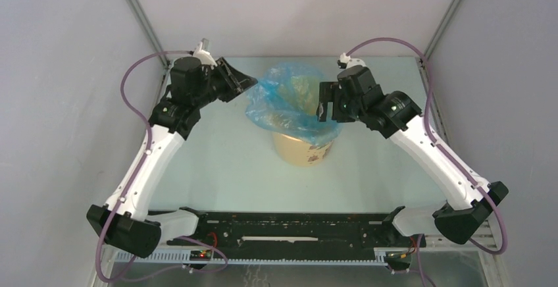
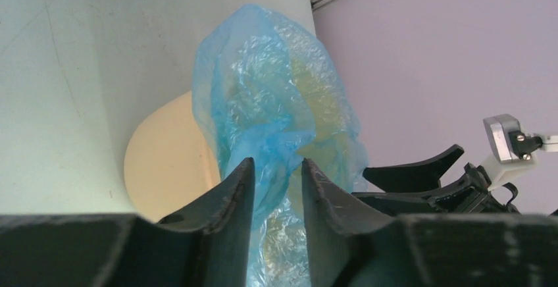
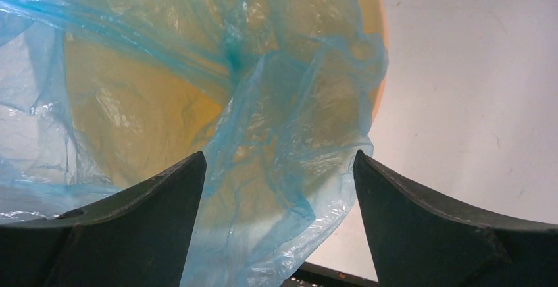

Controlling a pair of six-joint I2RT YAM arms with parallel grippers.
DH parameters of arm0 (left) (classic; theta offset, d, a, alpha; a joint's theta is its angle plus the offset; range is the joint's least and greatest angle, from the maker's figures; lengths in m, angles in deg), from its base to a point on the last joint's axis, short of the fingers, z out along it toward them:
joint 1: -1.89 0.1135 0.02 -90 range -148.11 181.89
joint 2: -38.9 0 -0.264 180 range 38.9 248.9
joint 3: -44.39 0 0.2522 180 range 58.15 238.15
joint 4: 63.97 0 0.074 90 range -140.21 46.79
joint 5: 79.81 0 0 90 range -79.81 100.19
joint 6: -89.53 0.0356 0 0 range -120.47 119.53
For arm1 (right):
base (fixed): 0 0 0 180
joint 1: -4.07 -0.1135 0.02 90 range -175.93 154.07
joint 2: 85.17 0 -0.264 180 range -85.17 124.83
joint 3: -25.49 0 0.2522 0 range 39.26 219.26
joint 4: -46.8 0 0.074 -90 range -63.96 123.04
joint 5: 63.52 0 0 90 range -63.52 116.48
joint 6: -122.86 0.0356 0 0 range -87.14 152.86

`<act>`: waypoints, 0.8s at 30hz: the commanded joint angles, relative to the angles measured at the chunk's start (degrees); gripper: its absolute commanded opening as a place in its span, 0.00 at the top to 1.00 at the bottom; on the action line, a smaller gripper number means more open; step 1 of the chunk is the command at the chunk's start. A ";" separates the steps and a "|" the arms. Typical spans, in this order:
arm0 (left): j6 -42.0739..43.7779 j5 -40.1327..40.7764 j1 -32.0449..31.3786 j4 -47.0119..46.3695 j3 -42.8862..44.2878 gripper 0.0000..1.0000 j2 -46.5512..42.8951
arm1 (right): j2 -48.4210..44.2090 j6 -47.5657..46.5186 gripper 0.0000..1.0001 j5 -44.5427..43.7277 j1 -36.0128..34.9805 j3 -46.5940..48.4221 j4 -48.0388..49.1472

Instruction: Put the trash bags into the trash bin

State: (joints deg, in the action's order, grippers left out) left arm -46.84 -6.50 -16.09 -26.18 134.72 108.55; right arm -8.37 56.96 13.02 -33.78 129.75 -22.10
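Note:
The light-blue translucent trash bag (image 1: 286, 96) is draped over the mouth of the pale yellow-tan trash bin (image 1: 306, 150) at the table's middle, bulging up above the rim and hanging down the front. My left gripper (image 1: 250, 84) is at the bag's left edge. In the left wrist view its jaws (image 2: 277, 162) stand a narrow gap apart, with the bag's film (image 2: 276, 83) running through the gap, loose and not pinched. My right gripper (image 1: 322, 106) is at the bag's right side, wide open (image 3: 279, 155), with slack film (image 3: 197, 70) lying between its fingers over the bin (image 3: 378, 17).
The bin stands on a pale green table (image 1: 217, 162) closed in by grey walls at the back and sides. A black rail (image 1: 289, 228) with both arm bases runs along the near edge. The right gripper's black fingers (image 2: 421, 172) show beyond the bag in the left wrist view.

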 commanded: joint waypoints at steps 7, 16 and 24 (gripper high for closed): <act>-1.04 -0.22 -3.31 3.04 -7.33 0.71 -4.56 | -13.89 3.62 0.28 -1.55 -2.58 -12.80 7.52; -1.77 1.90 -3.44 1.82 -9.84 0.94 -5.31 | -17.29 0.03 0.66 14.92 1.36 -26.94 34.70; -1.66 3.00 -1.64 -0.29 -12.55 1.00 -7.14 | -15.73 -4.49 0.74 9.55 4.18 -26.66 38.43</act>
State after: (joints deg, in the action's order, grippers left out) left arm -48.45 -4.49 -18.82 -23.56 124.60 103.93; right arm -21.16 55.85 24.06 -31.61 102.24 12.48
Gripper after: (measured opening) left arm 0.010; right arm 0.235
